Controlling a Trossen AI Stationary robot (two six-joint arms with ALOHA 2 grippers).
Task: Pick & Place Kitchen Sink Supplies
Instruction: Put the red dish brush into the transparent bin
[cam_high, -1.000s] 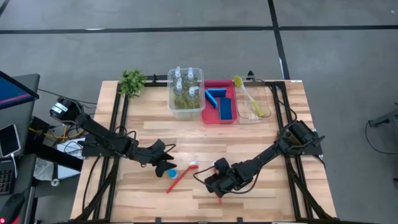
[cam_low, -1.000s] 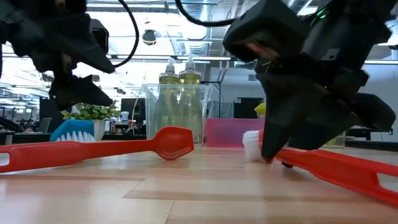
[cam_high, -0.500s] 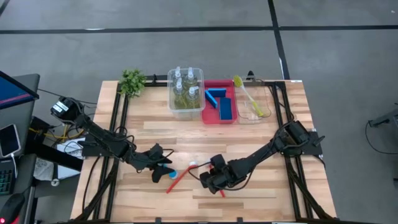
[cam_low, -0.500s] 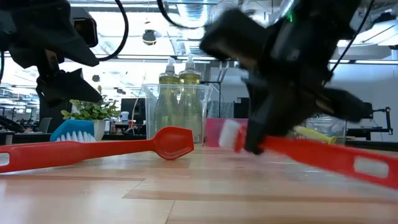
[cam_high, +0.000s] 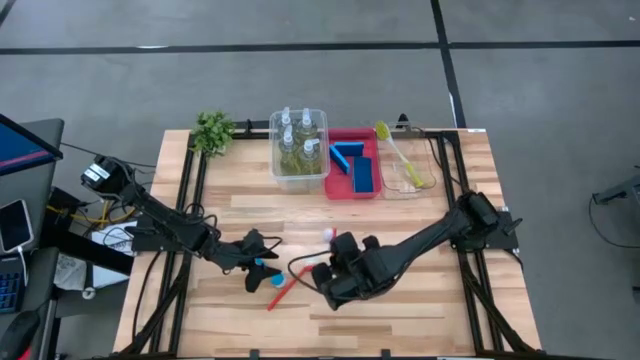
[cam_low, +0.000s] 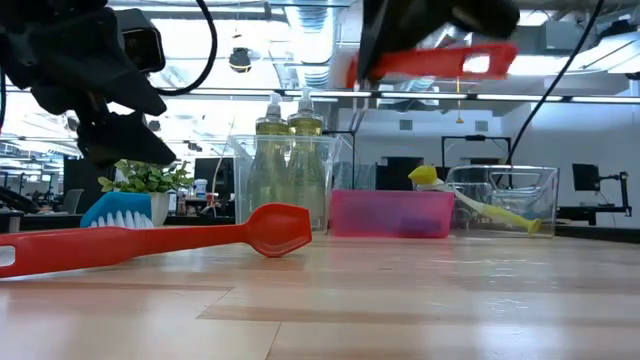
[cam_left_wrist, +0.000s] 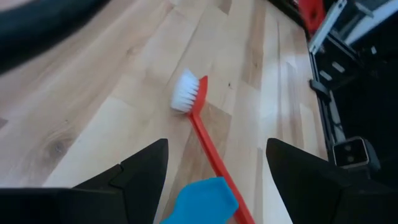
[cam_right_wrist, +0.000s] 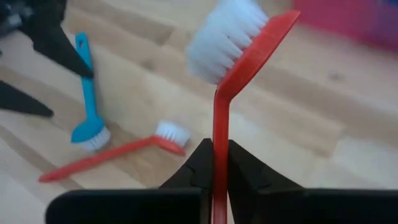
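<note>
The right hand (cam_right_wrist: 213, 163) is clamped narrowly on the handle of a red brush (cam_right_wrist: 239, 59), which it holds clear of the worktop (cam_high: 420, 215), white bristles up and forward. In the high view this hand (cam_high: 335, 275) hangs over the middle of the worktop, well short of the bins at the far edge.

The step in hand looks like carrying this red brush to the clear bin (cam_high: 408, 170) on the far right, where a yellow-green brush (cam_high: 398, 152) already lies. To do it well, the arm should keep the brush high enough to clear the red bin (cam_high: 352, 163) with its blue sponges (cam_high: 361, 172), and pass the bristle end over the clear bin's rim before lowering. Because the grip sits close to the head on a long thin handle, the free end may swing; a slow, level move suits it. The hand should release only when most of the handle is inside the walls, laid alongside the yellow-green brush, or the brush could tip out.

The left hand (cam_left_wrist: 217, 162) is spread wide, hovering just over a blue brush (cam_high: 273, 279) and touching nothing. A second red brush (cam_high: 292, 280) lies flat beside that blue one, between the two arms. The soap bottles (cam_high: 297, 140) stand together in the clear bin at the far left of the row.
</note>
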